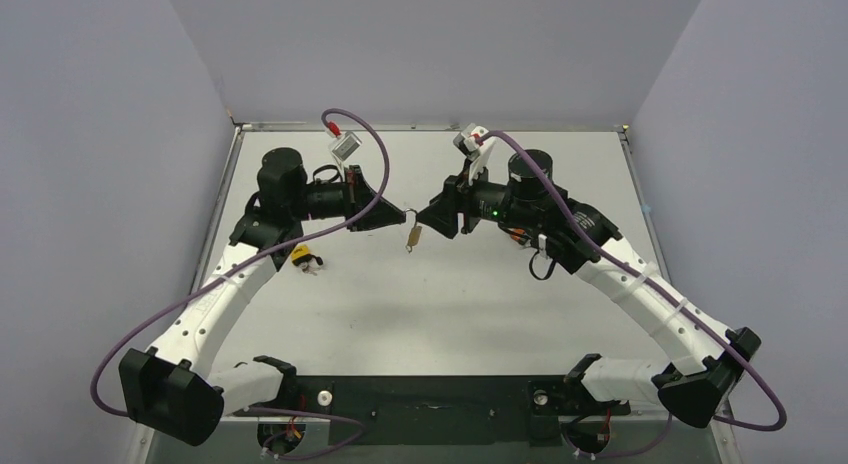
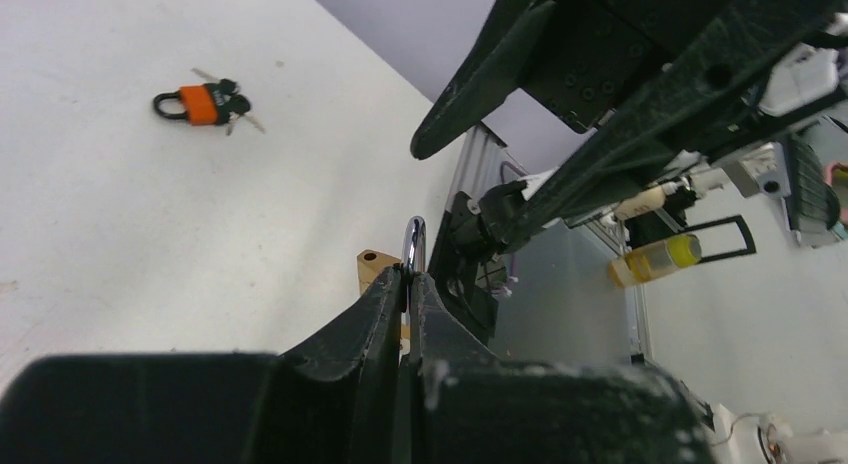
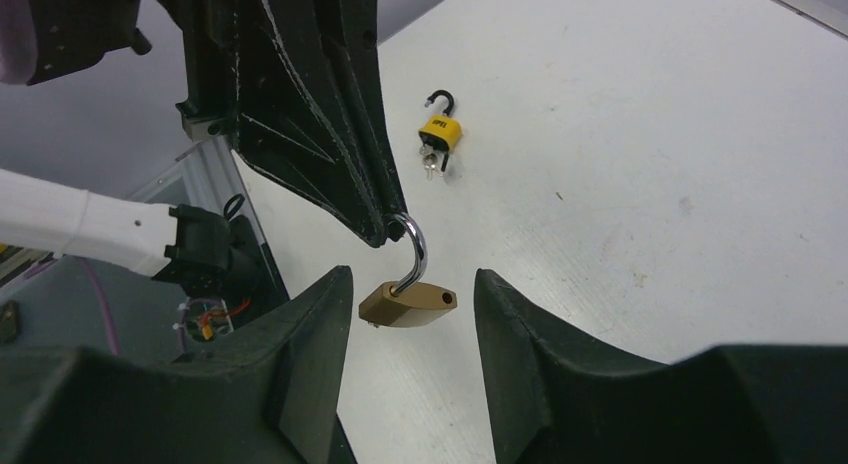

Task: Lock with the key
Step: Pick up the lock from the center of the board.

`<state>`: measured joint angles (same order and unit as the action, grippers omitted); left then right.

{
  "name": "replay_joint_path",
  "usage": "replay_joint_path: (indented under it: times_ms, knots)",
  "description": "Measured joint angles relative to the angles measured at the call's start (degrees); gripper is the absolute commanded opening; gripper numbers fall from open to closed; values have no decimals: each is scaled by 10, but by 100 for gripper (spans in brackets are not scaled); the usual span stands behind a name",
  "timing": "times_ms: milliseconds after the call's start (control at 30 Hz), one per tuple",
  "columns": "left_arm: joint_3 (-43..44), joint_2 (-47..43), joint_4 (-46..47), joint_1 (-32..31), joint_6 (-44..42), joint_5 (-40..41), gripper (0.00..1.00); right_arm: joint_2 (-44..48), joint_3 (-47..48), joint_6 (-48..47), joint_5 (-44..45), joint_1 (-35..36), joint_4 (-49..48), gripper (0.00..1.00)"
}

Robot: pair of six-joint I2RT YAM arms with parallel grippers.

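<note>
Left gripper (image 1: pixel 398 215) clamped narrow on the shackle (image 3: pixel 419 246) of the brass padlock (image 3: pixel 408 304), hung in mid-air above the surface (image 3: pixel 650 184). Right gripper (image 3: pixel 412 280) half-open, fingers either side of the brass body, not touching. Probably best for the step in hand: close squarely on the flat faces, leave the keyway end free, avoid setting the body swinging. Key in this lock: cannot tell. Well apart on the surface, a yellow padlock (image 3: pixel 440 131) with keys (image 3: pixel 432 162), shackle open, clear of both arms.
</note>
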<state>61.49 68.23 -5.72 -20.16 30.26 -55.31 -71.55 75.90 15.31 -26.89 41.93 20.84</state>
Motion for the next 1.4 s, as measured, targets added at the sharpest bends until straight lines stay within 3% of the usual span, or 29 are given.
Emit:
replay_joint_path:
  times_ms: [300,767,967,1067,1100,1167,1400]
  knots:
    - [22,-31,46,-29,32,-70,0,17,26,-8,-76,0,38,33]
    - [38,-31,55,-61,36,-94,0,31,35,3,-114,20,48,0]
    - [49,-27,54,-65,33,-97,0,40,35,11,-115,21,49,0]
    - [62,-25,37,-66,24,-92,17,45,35,24,-102,24,47,0]
    - [67,-24,31,-67,20,-85,28,47,35,33,-93,25,45,0]
    - [77,-25,20,-68,10,-63,33,54,35,49,-67,28,45,0]
    - [81,-56,7,-68,-15,27,39,74,40,141,42,26,26,0]
